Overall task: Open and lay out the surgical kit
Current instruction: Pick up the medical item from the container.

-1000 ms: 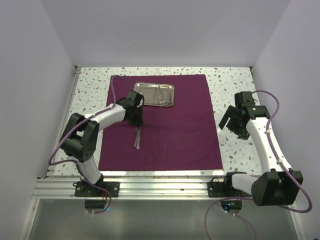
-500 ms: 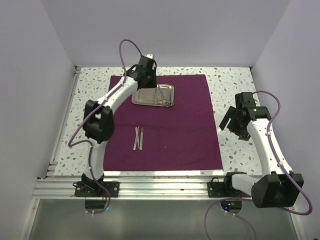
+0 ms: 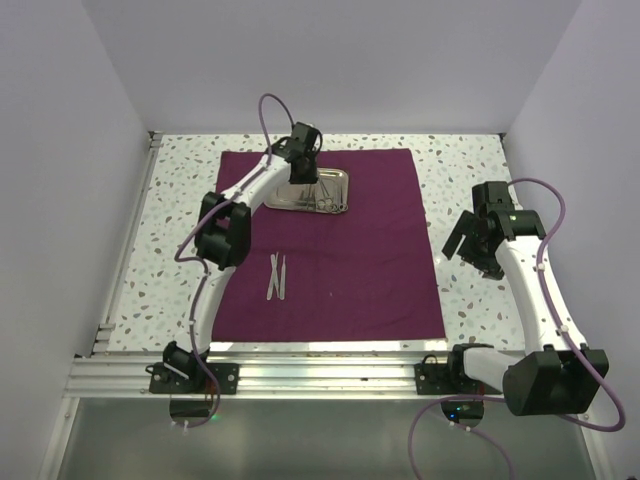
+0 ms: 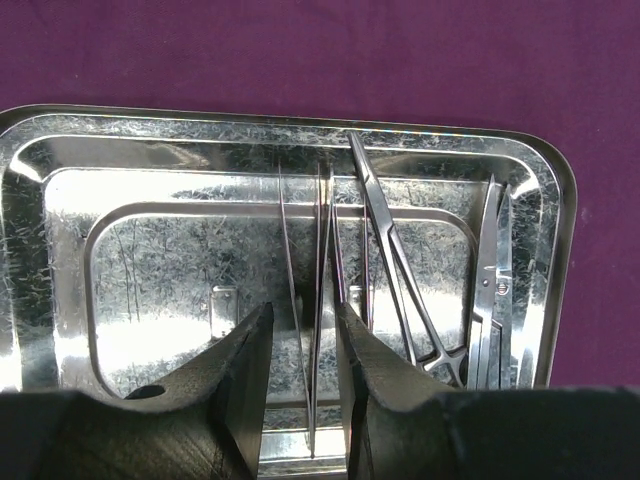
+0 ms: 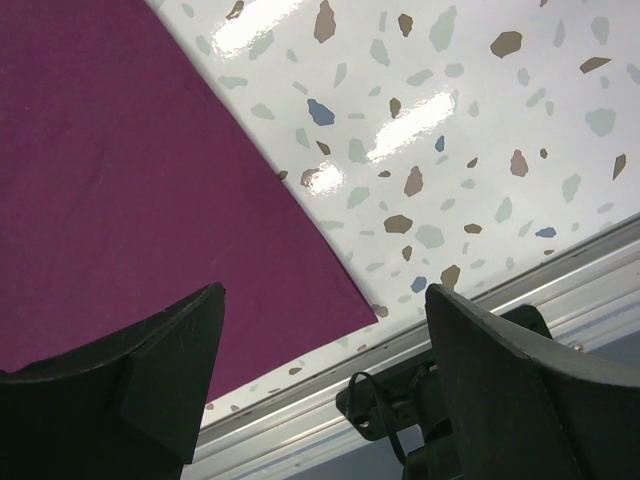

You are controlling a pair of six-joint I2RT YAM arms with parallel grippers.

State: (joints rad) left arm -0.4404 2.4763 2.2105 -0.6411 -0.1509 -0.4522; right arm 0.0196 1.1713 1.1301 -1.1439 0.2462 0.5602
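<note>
Your left arm is stretched far forward, elbow raised, wrist bent down. The left tool points downward, its fingers only a narrow gap apart. Your right arm stands bent at your right side, right tool held up, jaws spread wide.

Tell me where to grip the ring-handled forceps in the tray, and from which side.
Grip the forceps across the slim shank, between tip and rings, straight down from above: they lie flat in the steel tray, and its walls would likely block a sideways approach.
</note>
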